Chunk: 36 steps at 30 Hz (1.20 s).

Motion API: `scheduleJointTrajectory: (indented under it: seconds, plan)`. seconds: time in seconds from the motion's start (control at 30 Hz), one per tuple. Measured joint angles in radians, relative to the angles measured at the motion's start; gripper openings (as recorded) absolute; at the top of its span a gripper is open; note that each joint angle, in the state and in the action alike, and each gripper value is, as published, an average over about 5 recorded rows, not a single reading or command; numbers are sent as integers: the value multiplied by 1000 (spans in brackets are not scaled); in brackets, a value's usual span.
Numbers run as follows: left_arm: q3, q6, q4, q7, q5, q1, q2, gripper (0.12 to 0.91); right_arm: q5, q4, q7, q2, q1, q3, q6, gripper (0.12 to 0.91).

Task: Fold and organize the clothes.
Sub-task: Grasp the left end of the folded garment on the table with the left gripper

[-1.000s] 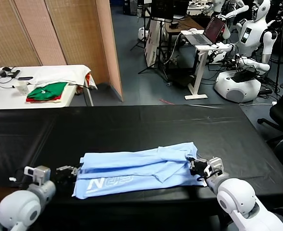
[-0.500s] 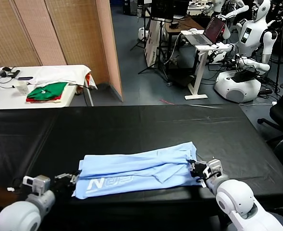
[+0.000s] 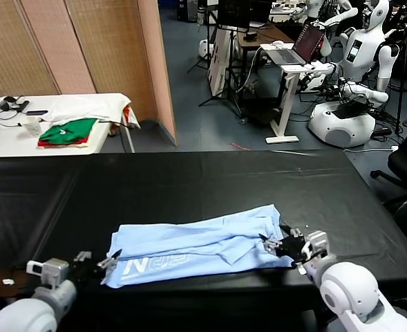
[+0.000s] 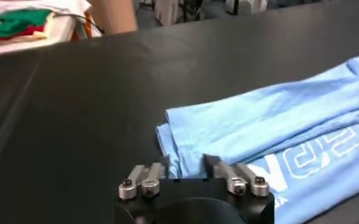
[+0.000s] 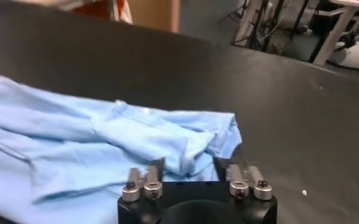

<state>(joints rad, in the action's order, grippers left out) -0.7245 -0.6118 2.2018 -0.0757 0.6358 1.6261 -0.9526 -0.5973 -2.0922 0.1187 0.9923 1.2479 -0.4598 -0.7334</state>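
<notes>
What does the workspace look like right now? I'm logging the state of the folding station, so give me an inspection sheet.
Surface: black table, shirt near its front edge.
Job's things: light-blue shirt folded into a long band, white lettering toward the robot's left end.
Clutter: nothing seen on the black table.
Grippers: left gripper open at the shirt's left end; right gripper open at the shirt's right end, fabric edge between its jaws; neither grips.
Cables: nothing seen on the black table; cables on the white side table.
Surroundings: green-and-red folded garments and white cloth on the side table; wooden screen; laptop; other robots behind.
</notes>
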Motion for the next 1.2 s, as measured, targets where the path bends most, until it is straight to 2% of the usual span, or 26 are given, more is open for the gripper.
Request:
scheduleJointTrajectory:
  seconds: [0.13, 0.33, 0.5, 0.7, 0.83, 0.93, 1.07, 1.13, 1.2]
  plan:
    - [18, 14, -48, -12, 80, -78, -18, 904, 5, 70, 28, 39, -69, 28, 28, 907]
    - [65, 10, -159, -6, 132, -194, -34, 907, 11, 184, 28, 81, -156, 59, 58, 907]
    - [92, 5, -223, 11, 143, -238, -36, 907, 23, 254, 25, 104, -186, 67, 65, 901]
    - [111, 1, -265, 17, 142, -258, -41, 907, 40, 307, 16, 129, -198, 78, 70, 789]
    - [114, 2, -284, 26, 141, -262, -42, 901, 49, 317, 12, 138, -200, 81, 71, 666]
    - [114, 5, -295, 34, 146, -265, -44, 815, 55, 320, 11, 143, -198, 81, 74, 526]
    - [115, 8, -306, 41, 154, -266, -50, 569, 66, 320, 11, 149, -191, 76, 83, 315]
    - [117, 11, -309, 46, 151, -266, -54, 455, 73, 317, 12, 152, -186, 72, 89, 239]
    - [122, 18, -309, 52, 139, -265, -57, 323, 79, 312, 14, 154, -180, 68, 96, 200]
